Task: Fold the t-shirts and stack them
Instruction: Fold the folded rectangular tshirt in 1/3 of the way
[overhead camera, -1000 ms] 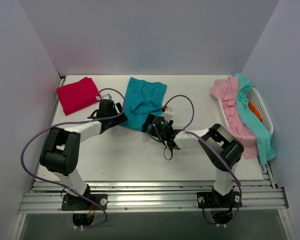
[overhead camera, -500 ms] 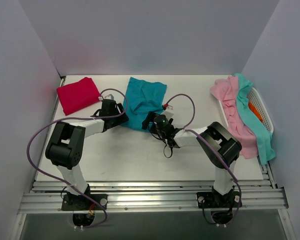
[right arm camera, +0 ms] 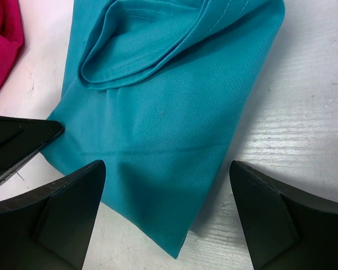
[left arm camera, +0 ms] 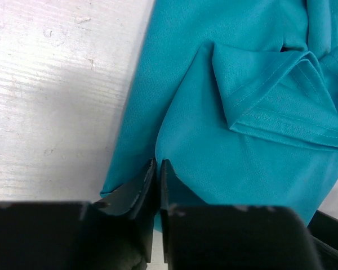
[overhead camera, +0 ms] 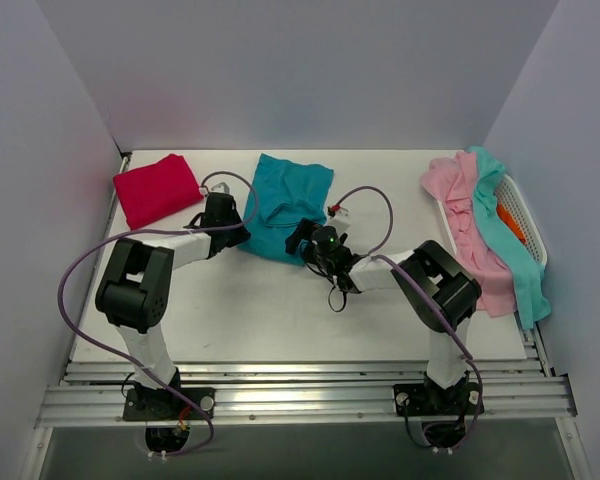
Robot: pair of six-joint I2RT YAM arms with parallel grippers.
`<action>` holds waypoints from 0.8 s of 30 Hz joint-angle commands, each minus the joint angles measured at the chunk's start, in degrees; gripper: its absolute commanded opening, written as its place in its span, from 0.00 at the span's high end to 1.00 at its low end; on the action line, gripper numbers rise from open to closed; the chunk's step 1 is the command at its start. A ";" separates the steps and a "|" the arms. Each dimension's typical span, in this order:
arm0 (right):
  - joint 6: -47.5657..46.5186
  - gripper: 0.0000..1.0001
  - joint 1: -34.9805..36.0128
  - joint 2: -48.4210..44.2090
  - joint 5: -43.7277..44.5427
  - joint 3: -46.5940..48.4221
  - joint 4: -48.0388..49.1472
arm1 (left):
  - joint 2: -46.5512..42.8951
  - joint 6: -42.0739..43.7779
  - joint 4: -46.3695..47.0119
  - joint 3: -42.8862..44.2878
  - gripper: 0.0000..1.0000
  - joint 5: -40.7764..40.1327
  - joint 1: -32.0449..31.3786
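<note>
Left end effector (left arm camera: 156,169) was seen pinched narrow on an edge of the teal t-shirt (overhead camera: 285,200), laid mid tabletop (overhead camera: 280,320); right end effector (right arm camera: 166,166) was held wide over its near corner, which should be gripped before lifting

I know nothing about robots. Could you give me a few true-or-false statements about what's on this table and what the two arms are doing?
1. The red t-shirt lies folded on the table's left side. True.
2. A pink t-shirt drapes over the basket. True.
3. The teal t-shirt sits in the basket. False: it lies on the middle of the table.
4. The left end effector is pinching the teal t-shirt's edge. True.
5. The right end effector is clamped shut. False: its fingers stand wide apart over the teal t-shirt's corner.
</note>
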 commanded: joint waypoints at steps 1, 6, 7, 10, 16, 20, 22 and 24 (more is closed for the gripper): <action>-0.34 0.12 -0.79 2.55 -0.92 -1.39 -5.63 | 0.20 0.41 1.44 2.20 0.90 -0.18 0.38; -0.25 0.12 -0.97 2.02 -1.01 -2.18 -5.45 | -1.72 0.23 -0.14 1.24 0.98 -0.61 0.38; -0.25 0.12 -0.97 1.93 -1.10 -2.27 -5.45 | -4.08 -0.03 -0.23 0.45 0.98 -1.83 0.20; -0.25 0.13 -0.97 1.14 -0.92 -2.97 -5.54 | -10.58 -0.12 -0.67 -2.97 0.98 -6.04 -0.33; -0.16 0.13 -0.97 0.26 -0.92 -4.03 -5.37 | -19.39 -0.91 -3.75 -6.67 0.98 -11.60 -0.59; -0.07 0.12 -0.88 0.00 -1.10 -4.38 -5.28 | -18.88 -0.74 -3.75 -7.65 0.97 -11.52 -0.50; 0.01 0.13 -0.88 0.00 -1.18 -4.46 -5.28 | -15.99 -0.74 -3.75 -6.94 0.94 -10.46 -0.50; 0.10 0.12 -0.88 -0.27 -1.27 -4.55 -5.19 | -14.13 -0.82 -3.75 -6.41 0.90 -9.24 -0.50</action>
